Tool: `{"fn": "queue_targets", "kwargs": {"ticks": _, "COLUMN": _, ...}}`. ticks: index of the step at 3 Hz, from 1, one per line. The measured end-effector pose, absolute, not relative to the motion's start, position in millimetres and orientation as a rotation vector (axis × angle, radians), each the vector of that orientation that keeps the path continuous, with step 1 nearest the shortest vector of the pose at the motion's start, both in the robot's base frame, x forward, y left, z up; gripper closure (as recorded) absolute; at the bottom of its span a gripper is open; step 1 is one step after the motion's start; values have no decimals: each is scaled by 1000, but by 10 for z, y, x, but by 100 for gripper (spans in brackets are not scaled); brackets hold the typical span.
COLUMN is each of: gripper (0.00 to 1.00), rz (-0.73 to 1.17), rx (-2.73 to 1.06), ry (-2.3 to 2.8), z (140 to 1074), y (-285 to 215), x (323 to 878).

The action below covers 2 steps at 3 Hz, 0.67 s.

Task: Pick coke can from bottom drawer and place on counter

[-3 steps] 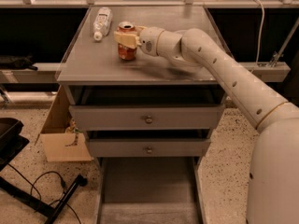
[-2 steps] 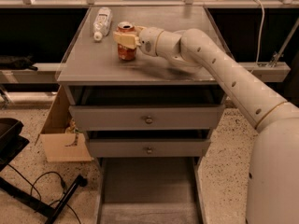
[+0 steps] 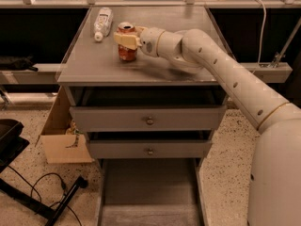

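"Coke can [image 3: 127, 54] first: where does it sit?" asks Mara.

"Upright on the counter [image 3: 160, 72], toward the front left," Jon answers. "It is near the white bottle [image 3: 102, 21], which lies on its side, but the two are apart. The gripper [image 3: 126, 38] reaches in from the right, and its fingers [image 3: 123, 38] are opening around the can at its upper half. The bottom drawer [image 3: 149, 192] hangs open below, with bare floor showing."

"So what could spoil it from here?"

"Mostly the release, by his reckoning. If the fingers part unevenly, or the arm pulls back sideways before they are clear, one finger may drag the can and tip it. A light can rolls easily, and the counter's left edge is not far off. Whether the base rests flat on the top or sits a shade above it cannot be told, and even a small drop could make it wobble. A wide swing on the way out could also nudge the bottle."

"Any writing to read?"

"None that can be made out. The can shows red with a silver top but no legible lettering. The bottle carries a pale label whose print is unreadable. The upper drawers [image 3: 149, 119] show only small round knobs."
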State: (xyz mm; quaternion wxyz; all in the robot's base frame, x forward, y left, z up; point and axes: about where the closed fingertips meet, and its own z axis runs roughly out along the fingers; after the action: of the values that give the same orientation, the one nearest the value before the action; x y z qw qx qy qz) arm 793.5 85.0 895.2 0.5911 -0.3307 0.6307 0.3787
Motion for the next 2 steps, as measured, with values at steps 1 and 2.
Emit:
{"fn": "queue_targets", "kwargs": {"ticks": 1, "gripper": 12, "rz": 881, "rx": -770, "ry": 1468, "z": 8952, "y": 850, "x": 7935}}
{"fn": "queue_targets", "kwargs": {"ticks": 2, "gripper": 0, "rz": 882, "rx": -746, "ry": 1440, "z": 9083, "y": 830, "x": 7852}}
